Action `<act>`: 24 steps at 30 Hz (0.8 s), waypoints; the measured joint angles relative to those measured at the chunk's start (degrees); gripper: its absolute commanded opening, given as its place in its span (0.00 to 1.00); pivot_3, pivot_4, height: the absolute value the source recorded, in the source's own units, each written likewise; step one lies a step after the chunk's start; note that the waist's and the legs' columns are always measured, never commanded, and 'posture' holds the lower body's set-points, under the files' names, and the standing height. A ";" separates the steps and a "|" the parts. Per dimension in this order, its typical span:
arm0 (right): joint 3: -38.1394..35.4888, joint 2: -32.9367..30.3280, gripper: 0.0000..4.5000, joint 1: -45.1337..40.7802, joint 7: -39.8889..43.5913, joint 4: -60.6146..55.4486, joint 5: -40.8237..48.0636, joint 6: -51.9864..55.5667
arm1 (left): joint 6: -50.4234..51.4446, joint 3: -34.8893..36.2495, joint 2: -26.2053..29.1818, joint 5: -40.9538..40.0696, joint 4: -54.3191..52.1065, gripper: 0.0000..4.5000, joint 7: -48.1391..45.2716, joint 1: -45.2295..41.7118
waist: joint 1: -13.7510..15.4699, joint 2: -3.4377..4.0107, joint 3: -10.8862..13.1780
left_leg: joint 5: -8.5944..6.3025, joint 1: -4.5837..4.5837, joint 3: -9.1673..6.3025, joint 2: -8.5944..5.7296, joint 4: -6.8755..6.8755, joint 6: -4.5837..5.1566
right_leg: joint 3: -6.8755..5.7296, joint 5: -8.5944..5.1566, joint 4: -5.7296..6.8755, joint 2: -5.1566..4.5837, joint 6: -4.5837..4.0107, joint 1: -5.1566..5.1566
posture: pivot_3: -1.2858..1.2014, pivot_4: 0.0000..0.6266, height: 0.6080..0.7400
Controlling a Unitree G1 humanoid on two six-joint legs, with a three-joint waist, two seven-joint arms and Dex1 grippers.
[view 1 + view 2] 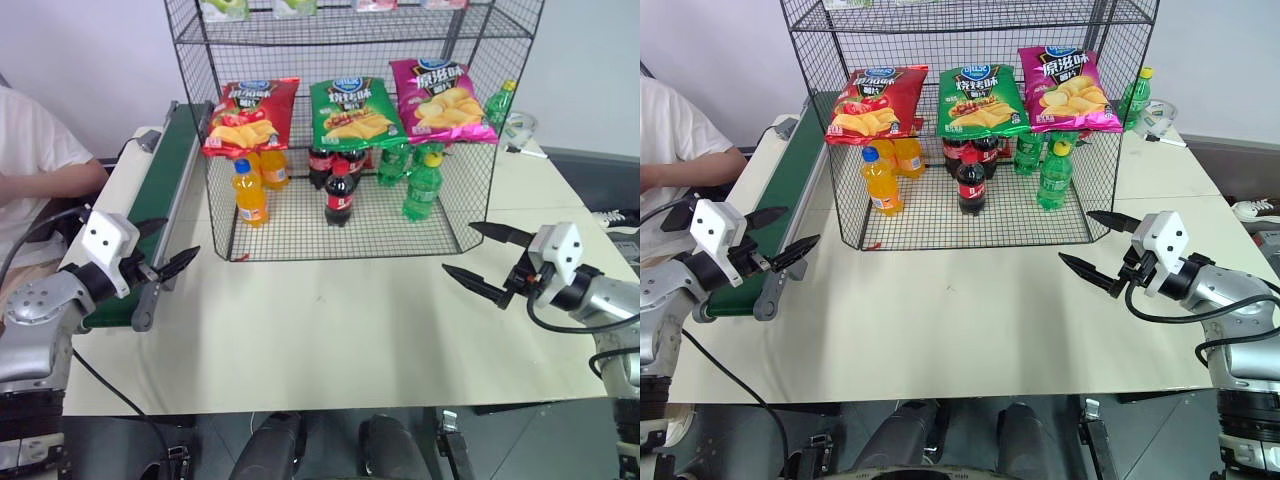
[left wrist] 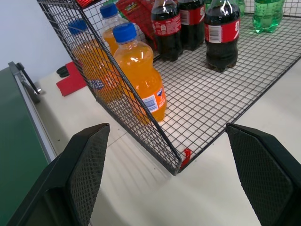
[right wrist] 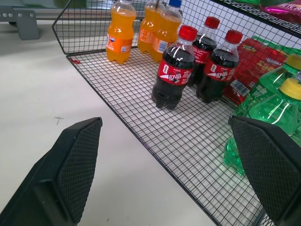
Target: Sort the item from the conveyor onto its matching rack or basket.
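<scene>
Black wire rack (image 1: 455,210) at the far side of the pale bench (image 1: 330,330), its lowest tier holding orange soda bottles (image 1: 250,192), dark cola bottles (image 1: 338,194) and green soda bottles (image 1: 422,186). On the tier above lie three chip bags side by side: the red chip bag (image 1: 250,115) at the left end, a green chip bag (image 1: 352,112) in the middle and a magenta chip bag (image 1: 440,100) at the right. The dark-green conveyor (image 1: 160,190) runs along the rack's left side; a person's arm (image 1: 50,182) rests beyond it. The rack's front is open toward the grippers. The left gripper (image 1: 172,246) hangs beside the conveyor's near end, jaws spread wide and empty, well below the red bag. The right gripper (image 1: 482,258) hangs off the rack's right front corner, jaws likewise apart and empty.
</scene>
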 measured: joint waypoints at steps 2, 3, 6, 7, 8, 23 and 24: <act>0.00 0.00 1.00 0.00 0.00 0.00 -0.11 0.00 | 0.00 0.00 -0.01 0.00 0.00 0.92 -0.02 0.00 | 0.00 0.00 0.00 | 0.00 0.00 0.00 0.00 0.00 0.00 | 0.00 0.00 0.00 0.00 0.00 0.00 | 0.52 0.24 1.00; 0.00 0.00 1.00 0.00 0.00 0.00 -0.14 0.00 | -0.02 0.00 -0.06 -0.01 0.00 0.92 -0.03 0.00 | 0.00 0.00 0.00 | 0.00 0.00 0.00 0.00 0.00 0.00 | 0.00 0.00 0.00 0.00 0.00 0.00 | 0.52 0.24 1.00; 0.00 0.00 1.00 0.00 0.00 0.00 -0.17 0.00 | -0.29 -0.01 -0.21 0.00 -0.01 0.92 -0.05 0.00 | 0.00 0.00 0.00 | 0.00 0.00 0.00 0.00 0.00 0.00 | 0.00 -0.01 0.00 0.00 -0.01 0.00 | 0.52 0.24 1.00; 0.00 0.00 1.00 0.00 0.00 0.00 -0.17 0.01 | -0.31 -0.01 -0.26 0.00 -0.01 0.92 -0.05 -0.01 | 0.00 0.00 0.00 | 0.00 0.00 0.00 0.00 0.00 0.00 | 0.00 -0.01 0.00 0.00 -0.01 0.00 | 0.52 0.24 1.00; 0.00 0.00 1.00 0.00 0.00 0.00 -0.17 0.00 | -0.30 -0.01 -0.28 0.00 -0.01 0.92 -0.05 -0.01 | 0.00 0.00 0.00 | 0.00 0.00 0.00 0.00 0.00 0.00 | 0.00 -0.01 0.00 0.00 -0.01 0.00 | 0.52 0.24 1.00; 0.00 0.00 1.00 -0.01 0.03 0.00 -0.16 0.06 | -0.25 -0.24 -0.28 0.06 -0.19 0.92 -0.02 -0.01 | 0.00 0.00 0.00 | 0.00 -0.01 0.00 0.00 0.00 0.00 | 0.00 -0.01 -0.01 0.00 -0.01 0.00 | 0.52 0.24 1.00; 0.00 0.00 1.00 -0.01 0.03 0.00 -0.16 0.06 | -0.25 -0.24 -0.28 0.05 -0.21 0.92 -0.01 -0.01 | 0.00 0.00 0.00 | 0.00 -0.01 0.00 0.00 0.00 0.00 | 0.00 -0.01 -0.01 0.00 -0.01 0.00 | 0.52 0.24 1.00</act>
